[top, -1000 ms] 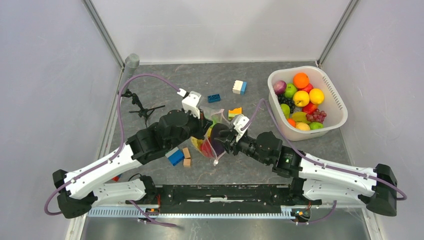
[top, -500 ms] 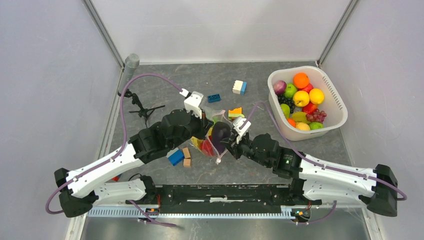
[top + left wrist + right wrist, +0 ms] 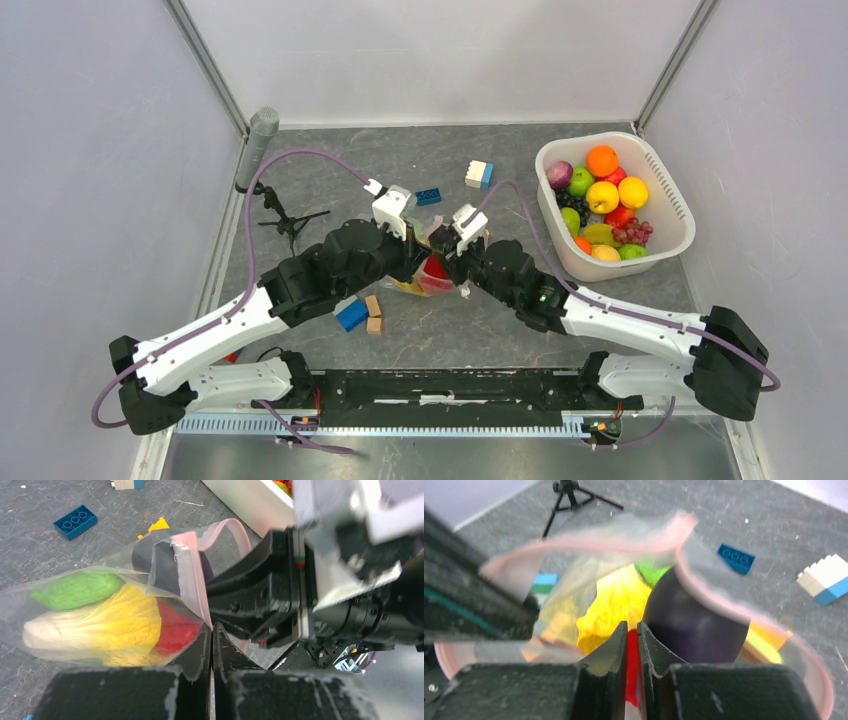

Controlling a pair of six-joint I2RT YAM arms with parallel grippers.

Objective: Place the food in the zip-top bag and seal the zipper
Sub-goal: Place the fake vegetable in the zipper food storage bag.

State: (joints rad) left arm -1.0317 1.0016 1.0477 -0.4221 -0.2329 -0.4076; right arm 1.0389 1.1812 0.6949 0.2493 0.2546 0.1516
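Left gripper (image 3: 211,630): clamped on zipper (image 3: 192,575) of zip-top bag (image 3: 165,560)
Right gripper (image 3: 632,627): narrow, bag mouth just ahead; grip unclear

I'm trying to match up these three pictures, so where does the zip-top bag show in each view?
Top external: bag at centre, just below the blue brick.
Left wrist: bag left of centre, food inside; brick upper left.
Right wrist: bag fills the middle, mouth facing the camera; brick to its right.
Shared landmark: the blue brick.

Zipper (image 3: 574,542) blurred, right wrist view
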